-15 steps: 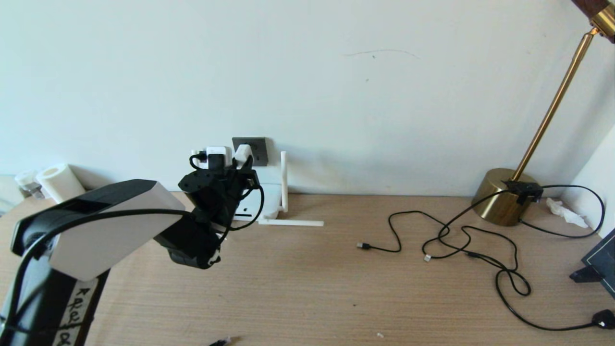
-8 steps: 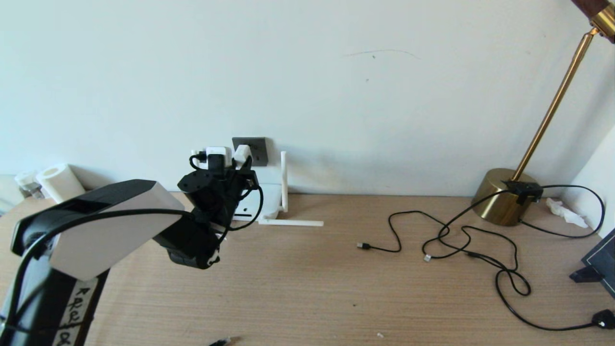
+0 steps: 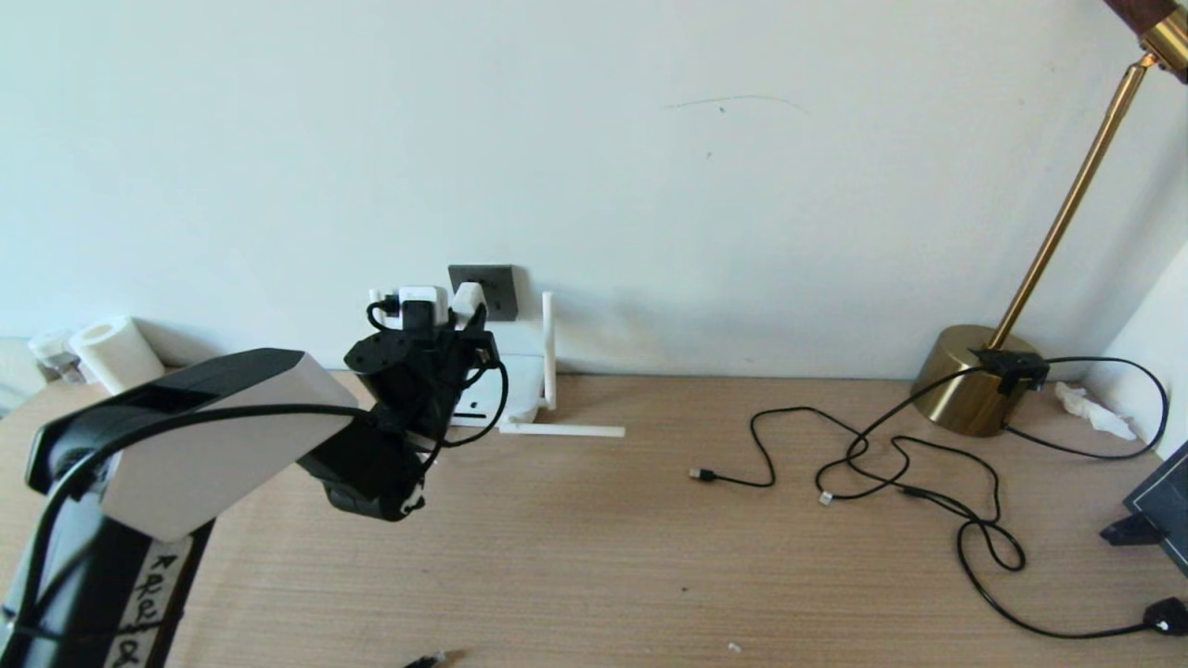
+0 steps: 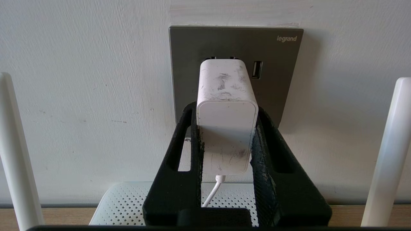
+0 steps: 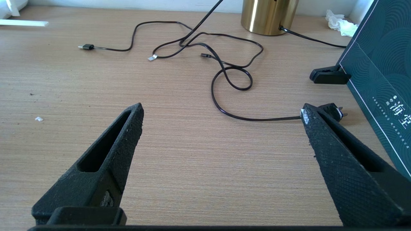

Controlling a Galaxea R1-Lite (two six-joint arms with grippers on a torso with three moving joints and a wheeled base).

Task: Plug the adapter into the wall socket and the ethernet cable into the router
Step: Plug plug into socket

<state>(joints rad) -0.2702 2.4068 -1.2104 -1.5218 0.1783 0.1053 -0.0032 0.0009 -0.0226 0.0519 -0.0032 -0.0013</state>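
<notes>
The left gripper (image 4: 226, 128) was clenched on the adapter (image 4: 226, 112), one black finger on each flat side, and held it level against the socket (image 4: 282, 73). The front of the adapter met the plate at the two upper slots, so the prongs were hidden; I judge they were at the slots or already partly inside, but how deep I cannot tell. The thin white cord (image 4: 212, 192) hung down from the back of the adapter, over the router (image 4: 128, 205) that lay on the desk (image 3: 594, 557) just below the socket, with an antenna (image 4: 385, 154) standing on each side of it.

To finish this step well, the push should go straight into the socket, without tilt up or to one side, because slanted prongs can jam or bend. The grip should remain firm until the body sits flush on the plate. Only then the fingers should let go and draw straight back, so that the adapter is not pulled out again and the antennas beside the socket are not hit.

The right gripper (image 5: 221, 128) was released, its jaws wide apart, above the bare desk far to the right of the socket. Black cables (image 3: 891, 464) lay there near the brass lamp base (image 3: 965, 380). The ethernet plug was not yet in the router.
</notes>
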